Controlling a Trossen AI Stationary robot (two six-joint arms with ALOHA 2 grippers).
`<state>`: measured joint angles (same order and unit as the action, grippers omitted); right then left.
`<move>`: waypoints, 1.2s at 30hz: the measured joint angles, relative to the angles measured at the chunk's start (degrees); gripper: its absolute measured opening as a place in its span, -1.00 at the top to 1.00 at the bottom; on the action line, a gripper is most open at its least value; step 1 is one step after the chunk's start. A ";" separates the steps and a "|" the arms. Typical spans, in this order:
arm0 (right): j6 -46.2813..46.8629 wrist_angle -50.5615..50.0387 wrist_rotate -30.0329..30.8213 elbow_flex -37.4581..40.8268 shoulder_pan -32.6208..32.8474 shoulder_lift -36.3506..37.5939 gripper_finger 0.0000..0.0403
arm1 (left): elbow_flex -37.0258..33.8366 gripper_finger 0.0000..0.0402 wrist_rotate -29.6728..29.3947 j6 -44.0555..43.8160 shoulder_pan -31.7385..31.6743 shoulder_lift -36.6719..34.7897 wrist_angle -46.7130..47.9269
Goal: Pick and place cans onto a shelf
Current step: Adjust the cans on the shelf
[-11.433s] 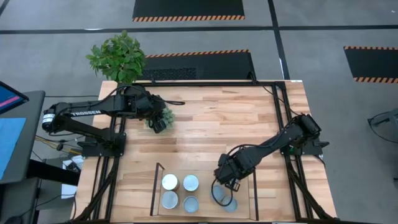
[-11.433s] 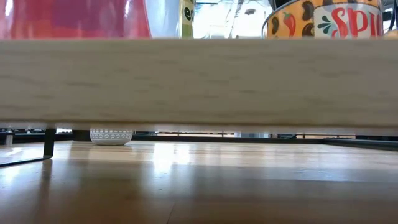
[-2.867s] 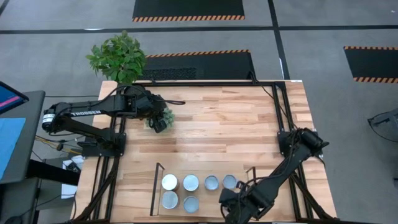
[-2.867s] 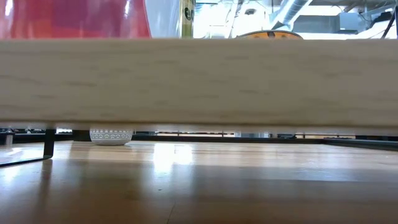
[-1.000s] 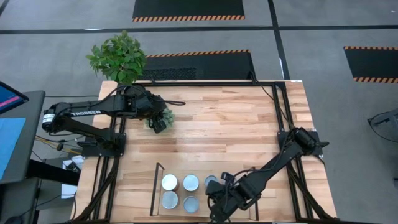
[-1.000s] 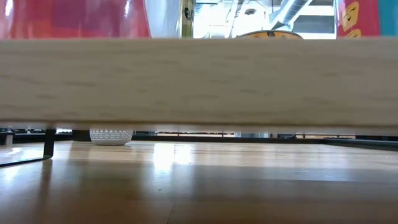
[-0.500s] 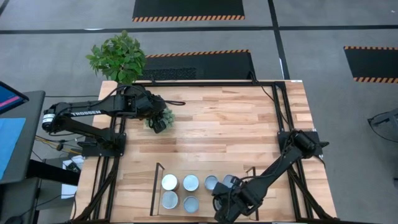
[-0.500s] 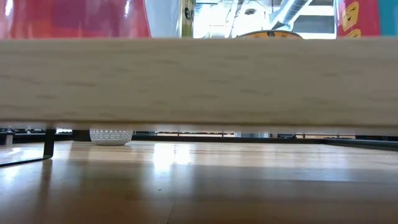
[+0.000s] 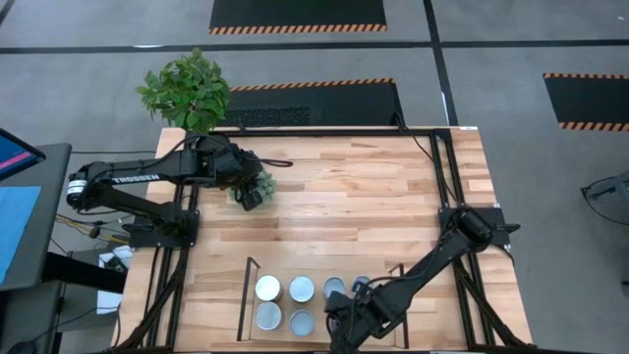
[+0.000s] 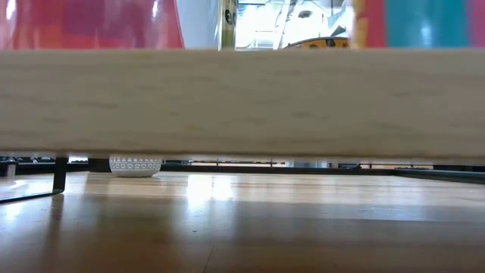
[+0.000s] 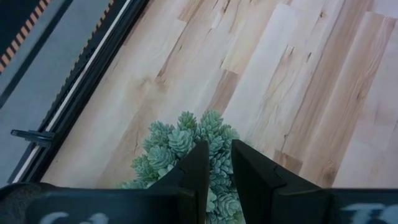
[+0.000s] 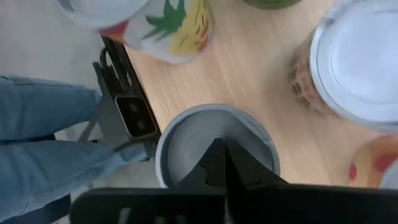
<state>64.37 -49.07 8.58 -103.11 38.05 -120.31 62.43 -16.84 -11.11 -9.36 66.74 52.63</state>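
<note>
The light wooden shelf (image 9: pixel 251 329) stands at the table's near edge, and its board fills the low view (image 10: pixel 242 102). Several cans stand on it: a white-topped one (image 9: pixel 267 287) and silvery-topped ones (image 9: pixel 302 288) (image 9: pixel 334 286). My right gripper (image 9: pixel 341 326) is shut, pointing down over a grey-topped can (image 12: pixel 186 140) at the shelf's near edge. That can's teal and pink label shows in the low view (image 10: pixel 417 23). My left gripper (image 9: pixel 251 192) waits slightly open at the far left, above a small succulent (image 11: pixel 186 140). My right gripper's shut fingertips (image 12: pixel 214 158) stand over the middle of the can's round top (image 12: pixel 186 134), coming from above and pointing down. The fingers hide the spot below them, so I cannot tell whether they press on the top. The can stands upright on the shelf board.
A white-topped can (image 12: pixel 367 62) and a pineapple-labelled can (image 12: pixel 168 25) stand close by. A camera at the table's near edge (image 12: pixel 121 112) is beside the can. A person's blue trouser leg (image 12: pixel 43 149) is just past the table's near edge. A leafy plant (image 9: pixel 187 88) stands at the far left corner.
My right gripper has gone toward the table's left edge along the shelf's near side. In the low view the teal and pink can has slid left with it and still stands on the board.
</note>
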 joint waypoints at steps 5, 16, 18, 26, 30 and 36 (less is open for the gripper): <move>-0.39 1.62 0.60 -0.03 -0.32 -0.52 0.97 | 0.00 0.71 0.42 -0.02 0.00 0.00 0.75; -0.81 3.40 1.90 0.09 -0.59 -0.73 0.96 | 0.00 0.71 1.20 0.39 0.02 0.00 0.69; -1.43 3.51 2.01 0.09 -0.60 -0.75 0.97 | 0.00 0.71 1.20 0.44 0.02 0.00 0.65; -3.21 4.26 2.06 0.14 -0.55 -0.75 0.90 | 0.00 0.71 1.20 0.58 0.01 0.00 0.59; -4.93 4.48 2.58 0.22 -0.17 -0.35 0.90 | 0.00 0.71 1.22 0.57 0.02 0.00 0.58; -8.92 0.13 3.88 -4.59 0.51 -0.08 0.95 | 0.00 0.71 1.22 0.56 -0.01 0.00 0.56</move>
<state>55.45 -48.95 12.47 -107.70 38.57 -120.39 62.43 -15.62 -10.55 -9.37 66.74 53.19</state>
